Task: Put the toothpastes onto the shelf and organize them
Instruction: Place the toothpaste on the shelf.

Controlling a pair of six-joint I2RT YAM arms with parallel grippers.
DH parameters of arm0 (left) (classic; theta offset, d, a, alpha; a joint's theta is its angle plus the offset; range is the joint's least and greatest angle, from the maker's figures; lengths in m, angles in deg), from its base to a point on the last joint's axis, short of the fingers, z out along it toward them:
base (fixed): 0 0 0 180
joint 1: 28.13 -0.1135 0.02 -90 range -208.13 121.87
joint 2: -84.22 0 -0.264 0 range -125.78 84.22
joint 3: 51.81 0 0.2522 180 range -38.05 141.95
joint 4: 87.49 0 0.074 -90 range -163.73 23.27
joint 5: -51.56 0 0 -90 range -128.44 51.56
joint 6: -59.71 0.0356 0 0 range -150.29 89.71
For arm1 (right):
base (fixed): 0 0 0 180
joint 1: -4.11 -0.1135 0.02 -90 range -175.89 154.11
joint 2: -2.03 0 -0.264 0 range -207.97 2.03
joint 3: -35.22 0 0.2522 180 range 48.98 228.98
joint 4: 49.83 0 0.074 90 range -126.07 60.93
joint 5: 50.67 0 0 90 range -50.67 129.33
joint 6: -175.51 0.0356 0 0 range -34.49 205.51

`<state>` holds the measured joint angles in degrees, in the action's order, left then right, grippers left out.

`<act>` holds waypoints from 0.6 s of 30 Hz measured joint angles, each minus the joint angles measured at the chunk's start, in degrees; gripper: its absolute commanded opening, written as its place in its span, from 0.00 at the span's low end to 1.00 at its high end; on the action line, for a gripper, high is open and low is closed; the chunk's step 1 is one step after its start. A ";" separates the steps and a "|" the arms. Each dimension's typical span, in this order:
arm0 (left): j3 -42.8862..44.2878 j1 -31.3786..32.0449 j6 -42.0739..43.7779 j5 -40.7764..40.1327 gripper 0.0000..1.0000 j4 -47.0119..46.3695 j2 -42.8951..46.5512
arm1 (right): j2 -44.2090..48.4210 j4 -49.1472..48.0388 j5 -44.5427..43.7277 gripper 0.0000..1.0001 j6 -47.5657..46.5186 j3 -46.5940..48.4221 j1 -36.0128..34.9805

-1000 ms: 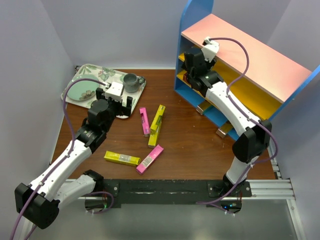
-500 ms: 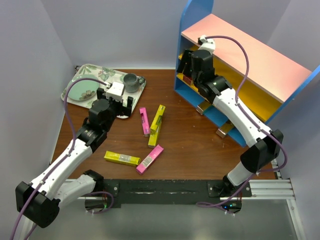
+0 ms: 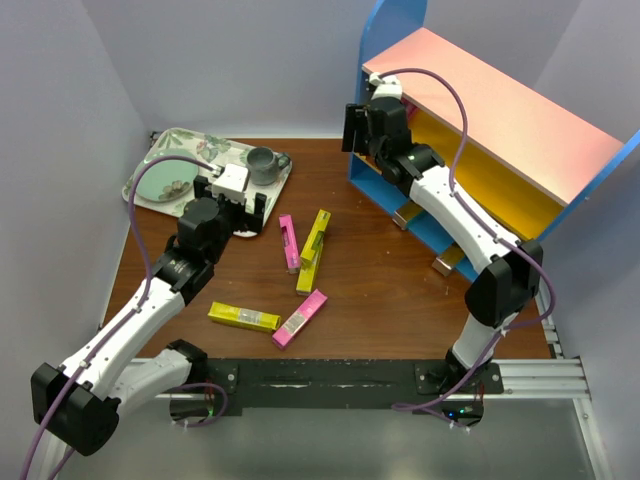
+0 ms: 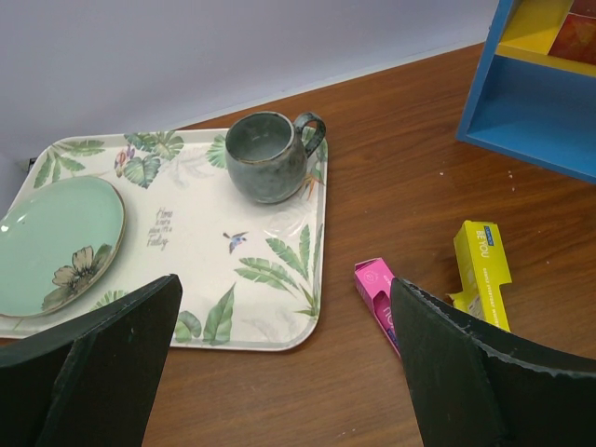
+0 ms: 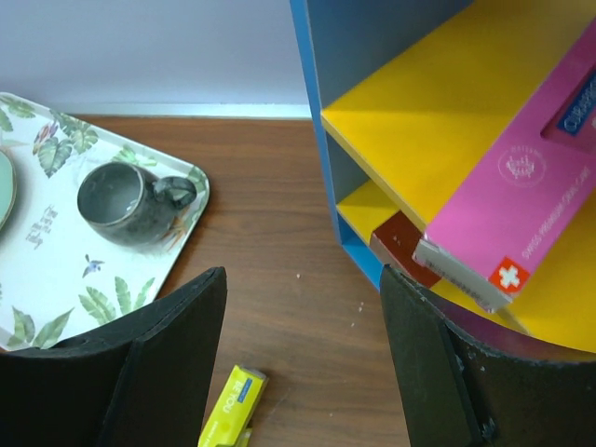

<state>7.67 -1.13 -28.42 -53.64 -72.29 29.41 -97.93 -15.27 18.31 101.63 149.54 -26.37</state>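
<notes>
A: Checking the right gripper (image 5: 303, 298): fingers (image 5: 177, 363) roughly half apart, nothing between them. The shelf (image 5: 410, 102) fills the space to their right. The gripper probably hangs there so the boards are within reach.
B: Closest to those fingers?
A: Pink toothpaste (image 5: 521, 186), just past the right finger, lying on the yellow board with one corner overhanging the front edge. Dark red carton (image 5: 400, 244) on the board beneath. The pink one shows a white cross on red and small print that looks like "swiss premium oral care". Its blue label is cut off.
B: Left gripper (image 4: 286, 289)?
A: Spread wide, empty, hovering over the floral tray's (image 4: 279, 270) near corner. Loose pink carton (image 4: 375, 291) and yellow carton (image 4: 484, 270) lie just ahead of its right finger. Poised for a pick, I judge. The yellow carton's print reads "be you"; I can't read the tray's script.
</notes>
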 measured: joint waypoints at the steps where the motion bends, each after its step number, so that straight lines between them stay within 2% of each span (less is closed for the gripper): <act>1: 0.00 0.00 0.00 0.00 0.99 0.00 0.00 | -0.35 0.02 -0.02 0.71 -0.44 0.61 0.00; 18: 0.00 0.00 -0.79 0.00 0.99 0.00 0.00 | -5.62 -0.04 -0.74 0.71 -4.22 4.79 1.16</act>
<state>7.67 -1.13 -29.21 -53.64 -72.29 29.41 -103.55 -15.32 17.57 97.41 154.32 -25.22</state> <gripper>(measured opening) 0.994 0.709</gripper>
